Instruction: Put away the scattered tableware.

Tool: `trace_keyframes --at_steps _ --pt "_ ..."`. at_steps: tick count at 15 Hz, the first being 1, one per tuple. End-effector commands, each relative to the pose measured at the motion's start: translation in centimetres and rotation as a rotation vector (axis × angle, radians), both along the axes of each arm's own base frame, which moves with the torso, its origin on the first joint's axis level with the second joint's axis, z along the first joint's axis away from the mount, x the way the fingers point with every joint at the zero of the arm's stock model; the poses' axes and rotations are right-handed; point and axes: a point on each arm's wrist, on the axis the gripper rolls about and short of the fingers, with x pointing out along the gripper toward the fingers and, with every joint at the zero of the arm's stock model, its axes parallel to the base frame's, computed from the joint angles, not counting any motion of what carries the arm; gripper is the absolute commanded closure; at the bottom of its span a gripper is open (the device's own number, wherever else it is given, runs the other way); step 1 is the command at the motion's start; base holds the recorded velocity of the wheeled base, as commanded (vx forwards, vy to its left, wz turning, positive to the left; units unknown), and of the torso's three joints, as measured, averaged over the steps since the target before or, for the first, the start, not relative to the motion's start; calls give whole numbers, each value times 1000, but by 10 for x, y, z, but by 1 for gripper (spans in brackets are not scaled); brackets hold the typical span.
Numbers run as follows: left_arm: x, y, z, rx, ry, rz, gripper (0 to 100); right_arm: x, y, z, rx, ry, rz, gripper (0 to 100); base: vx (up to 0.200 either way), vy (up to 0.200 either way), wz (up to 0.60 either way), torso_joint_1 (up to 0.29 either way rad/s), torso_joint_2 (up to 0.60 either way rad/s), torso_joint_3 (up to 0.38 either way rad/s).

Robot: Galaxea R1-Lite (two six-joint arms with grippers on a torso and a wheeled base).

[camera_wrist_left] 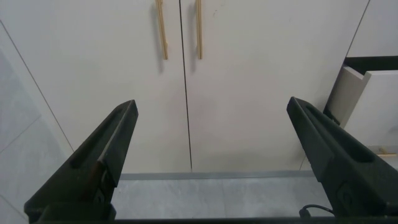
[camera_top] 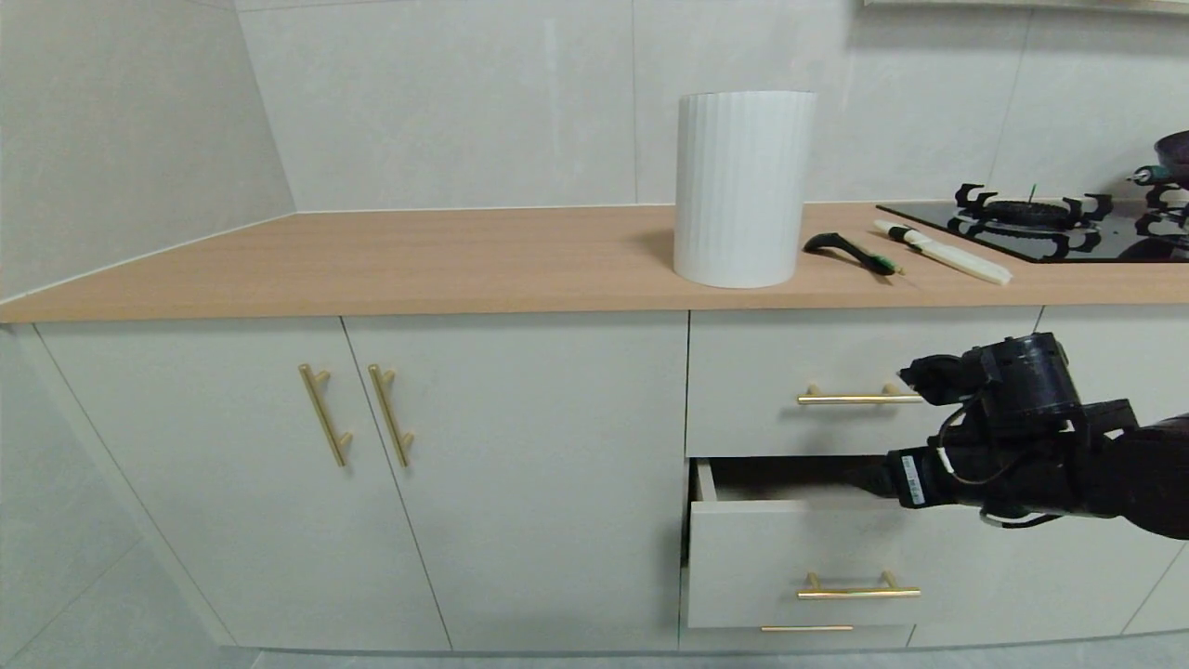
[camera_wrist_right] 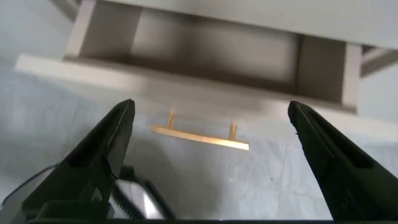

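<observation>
My right pincer (camera_wrist_right: 209, 107) is spread wide and empty, low at the frame's right, just before the pulled-out drawer (camera_top: 790, 520), which I judge stands open to take the tableware. The dark utensil (camera_top: 850, 251) and white knife (camera_top: 943, 251) lie on the counter (camera_top: 418, 260) at upper right, beside the white canister (camera_top: 738, 186). My left pincer (camera_wrist_left: 211, 102), also released, faces the cupboard doors (camera_wrist_left: 249, 93).

The matte black right arm (camera_top: 1115, 474) has a round housing (camera_top: 1026, 372), a thin looped cable (camera_top: 942, 437), a white label (camera_top: 911, 478) and tapered fingers (camera_wrist_right: 102, 155).
</observation>
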Motion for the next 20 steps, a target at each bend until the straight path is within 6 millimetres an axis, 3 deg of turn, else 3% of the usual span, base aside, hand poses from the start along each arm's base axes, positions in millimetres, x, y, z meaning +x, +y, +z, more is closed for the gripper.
trace_keyframes --at_steps 1,5,10,13,20 --pt "0 0 0 0 0 0 0 23 9 -39 -30 64 -5 0 0 0 0 0 0 0" --pt "0 0 0 0 0 0 0 40 13 -68 -39 34 -50 0 0 0 0 0 0 0" --pt "0 0 0 0 0 0 0 40 13 -74 -48 54 -49 0 0 0 0 0 0 0" --pt "0 0 0 0 0 0 0 37 12 -71 -51 55 -47 0 0 0 0 0 0 0" --pt "0 0 0 0 0 0 0 11 5 -42 -95 170 -21 0 0 0 0 0 0 0"
